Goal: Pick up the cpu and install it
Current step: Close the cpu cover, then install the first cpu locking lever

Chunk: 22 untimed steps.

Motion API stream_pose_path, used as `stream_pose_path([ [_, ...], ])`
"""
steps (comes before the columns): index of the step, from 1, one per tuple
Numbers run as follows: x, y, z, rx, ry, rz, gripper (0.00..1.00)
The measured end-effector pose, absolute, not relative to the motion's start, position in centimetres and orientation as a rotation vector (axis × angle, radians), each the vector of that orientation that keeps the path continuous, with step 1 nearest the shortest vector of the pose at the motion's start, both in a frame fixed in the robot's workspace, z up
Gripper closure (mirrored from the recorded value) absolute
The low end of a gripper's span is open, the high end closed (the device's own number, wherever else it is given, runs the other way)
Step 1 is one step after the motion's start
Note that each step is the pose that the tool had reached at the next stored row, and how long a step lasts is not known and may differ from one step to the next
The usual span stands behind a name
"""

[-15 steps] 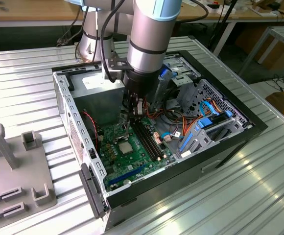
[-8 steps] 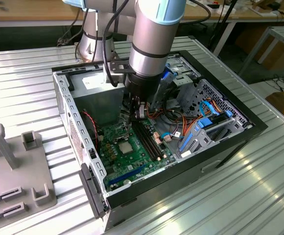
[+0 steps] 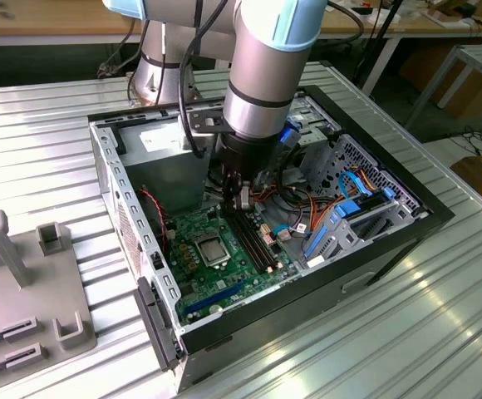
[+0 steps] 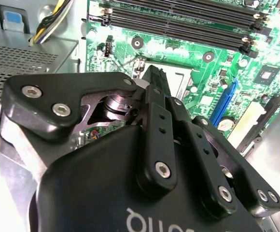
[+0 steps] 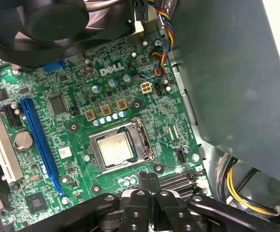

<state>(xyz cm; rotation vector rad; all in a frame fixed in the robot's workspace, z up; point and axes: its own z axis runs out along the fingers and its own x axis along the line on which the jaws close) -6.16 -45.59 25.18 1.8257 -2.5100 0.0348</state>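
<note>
The cpu (image 3: 212, 248) is a small square part with a dull grey centre, lying flat in its socket on the green motherboard (image 3: 224, 274) inside the open computer case. In the first wrist view the cpu (image 5: 115, 149) sits inside the metal socket frame. My gripper (image 3: 239, 199) hangs above the board, a little beyond the cpu and over the black memory slots (image 3: 253, 241). Its two black fingers (image 5: 148, 180) are pressed together with nothing between them. In the second wrist view the fingers (image 4: 154, 79) cover part of the socket (image 4: 181, 79).
The grey power-supply box (image 3: 170, 162) stands close beside the arm at the case's back. Cables and blue drive brackets (image 3: 345, 216) fill the case on the exterior view's right. A grey fixture block (image 3: 25, 283) lies on the ribbed metal table (image 3: 374, 332).
</note>
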Motion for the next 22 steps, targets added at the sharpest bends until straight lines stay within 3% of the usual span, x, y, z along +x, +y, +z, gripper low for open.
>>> stream_pose_path([
  [22, -4.9, -45.6, 25.2, 1.828, -2.508, 0.035, 0.89],
])
